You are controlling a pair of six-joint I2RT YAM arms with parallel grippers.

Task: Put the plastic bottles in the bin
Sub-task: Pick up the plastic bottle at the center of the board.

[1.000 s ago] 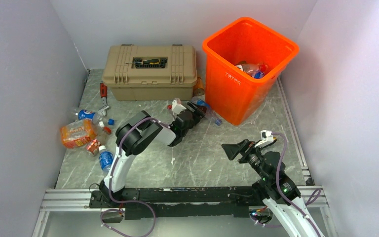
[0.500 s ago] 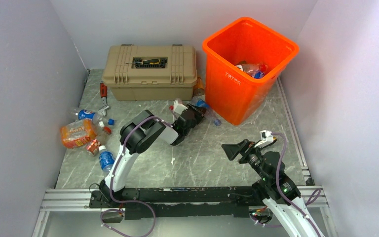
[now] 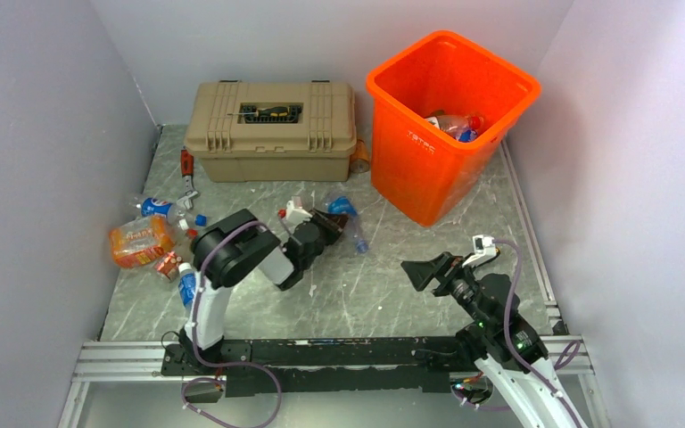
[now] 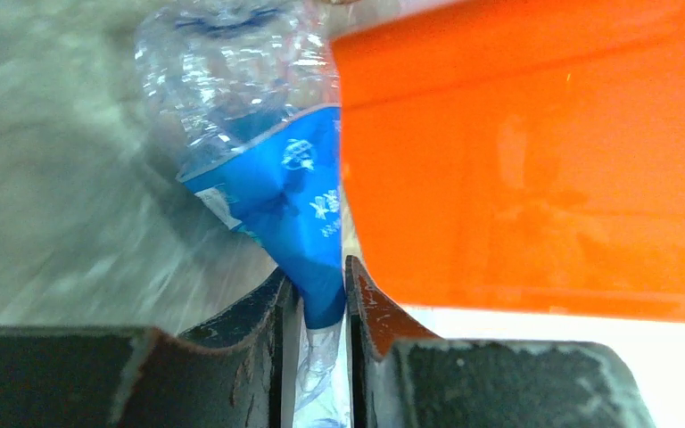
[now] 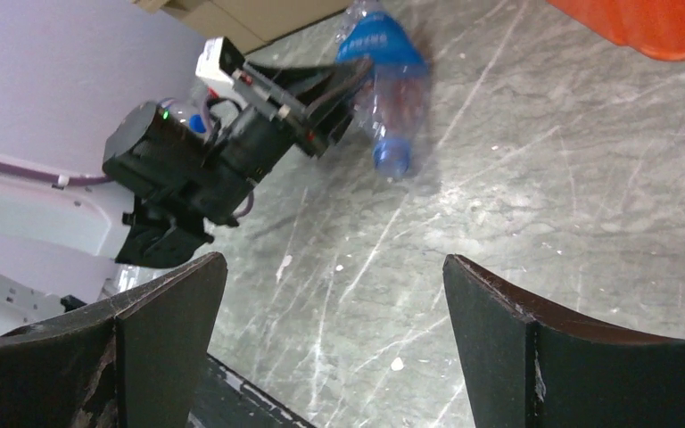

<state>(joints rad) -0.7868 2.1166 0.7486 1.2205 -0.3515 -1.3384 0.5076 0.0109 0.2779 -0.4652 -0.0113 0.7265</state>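
Note:
My left gripper [image 3: 332,226] is shut on a crushed clear bottle with a blue label [image 3: 348,223], pinching the label's lower edge [image 4: 319,299]. The bottle [image 4: 259,134] sticks out ahead of the jaws, low over the floor [image 5: 382,67]. The orange bin [image 3: 428,152] stands at the back right with several bottles [image 3: 455,125] inside, and its wall [image 4: 535,152] fills the right of the left wrist view. More bottles lie at the left: an orange-wrapped one [image 3: 141,241], a blue-labelled one [image 3: 154,207] and one by the arm base [image 3: 187,287]. My right gripper [image 3: 417,270] hangs open and empty over bare floor [image 5: 334,294].
A tan latched toolbox [image 3: 272,129] stands at the back, left of the bin. Small caps and a red tool [image 3: 186,162] lie near the left wall. Grey walls close in on both sides. The metal frame rail [image 3: 321,343] runs along the near edge.
The left gripper closed on the blue-labelled bottle and drew back left and toward the near side, dragging the bottle away from the bin. The right arm barely moved.

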